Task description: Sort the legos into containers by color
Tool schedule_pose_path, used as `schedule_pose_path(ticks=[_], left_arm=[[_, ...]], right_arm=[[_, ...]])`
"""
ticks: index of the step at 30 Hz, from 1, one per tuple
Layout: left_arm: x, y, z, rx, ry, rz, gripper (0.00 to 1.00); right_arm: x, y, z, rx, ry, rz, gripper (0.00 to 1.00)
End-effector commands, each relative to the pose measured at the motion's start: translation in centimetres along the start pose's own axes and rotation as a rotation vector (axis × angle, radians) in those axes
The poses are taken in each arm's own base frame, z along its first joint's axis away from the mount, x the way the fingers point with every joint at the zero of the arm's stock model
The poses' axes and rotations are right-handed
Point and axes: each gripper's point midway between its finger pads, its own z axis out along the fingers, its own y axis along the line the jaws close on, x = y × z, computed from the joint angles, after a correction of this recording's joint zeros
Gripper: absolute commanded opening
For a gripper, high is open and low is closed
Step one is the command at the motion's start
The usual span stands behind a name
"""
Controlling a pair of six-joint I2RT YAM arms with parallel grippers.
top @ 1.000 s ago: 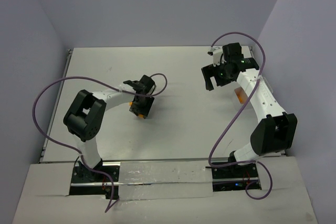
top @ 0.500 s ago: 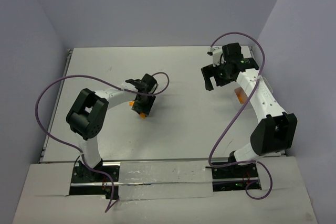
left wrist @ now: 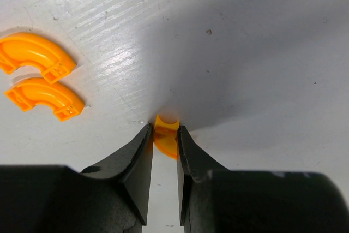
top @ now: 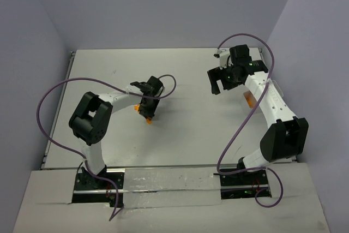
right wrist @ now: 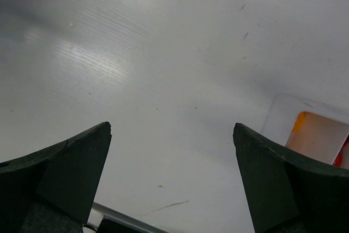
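White table [top: 180, 80] had a matte, finely ribbed top with glare patches, a short dark scuff [top: 114, 71] toward the far left, and a small dark speck [left wrist: 209, 32] in the left wrist view. The right wrist view showed a thin scratch [right wrist: 165, 207] low in frame. Plain lavender walls [top: 163, 9] closed it in at the back and both sides, a metal rail [top: 70, 61] ran along the left edge, and the near edge was a white panel [top: 49, 200] with a strip of shiny tape [top: 169, 181] across it.

White table [top: 180, 80] between pale lavender walls [top: 163, 9]
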Motion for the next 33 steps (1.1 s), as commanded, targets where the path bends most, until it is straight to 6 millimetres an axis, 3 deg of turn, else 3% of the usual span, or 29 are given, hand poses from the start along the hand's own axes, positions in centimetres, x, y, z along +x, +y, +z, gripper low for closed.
schedule_pose_path(ticks=[1,5,7,10,13,16,19,25,33], left_arm=[[-3.4,-1.0,-2.8,0.045,-0.091,-0.014,0.16],[-7.2,-2.1,-6.9,0.095,-0.219,-0.076,0.09],[-9.2,-2.6,-9.5,0.133,-0.295,-0.127,0.04],[-11.4,-3.4,-12.7,0.199,-0.390,-0.194,0.00],[-13.2,-4.8,-15.4,0.310,-0.457,-0.252,0.00],[-14.1,-6.3,-17.1,0.411,-0.464,-0.281,0.00],[-16.3,-6.9,-19.5,0.490,-0.512,-0.340,0.00],[-18.0,-7.9,-21.0,0.579,-0.516,-0.395,0.00],[-17.6,-8.8,-21.6,0.648,-0.496,-0.413,0.00]], right_arm=[[-1.2,1.4,0.0,-0.054,-0.046,-0.010,1.00],[-2.1,4.6,-0.8,-0.215,-0.092,-0.010,1.00],[-3.0,7.8,-1.9,-0.388,-0.154,-0.003,1.00],[-4.6,10.6,-3.0,-0.524,-0.238,0.009,1.00],[-6.1,13.1,-3.8,-0.604,-0.280,0.024,1.00],[-7.7,14.5,-3.7,-0.624,-0.332,0.037,1.00],[-8.3,16.8,-3.1,-0.639,-0.332,0.041,1.00],[-9.4,18.7,-2.5,-0.633,-0.333,0.034,0.94],[-9.9,18.2,-1.0,-0.562,-0.321,0.057,0.81]])
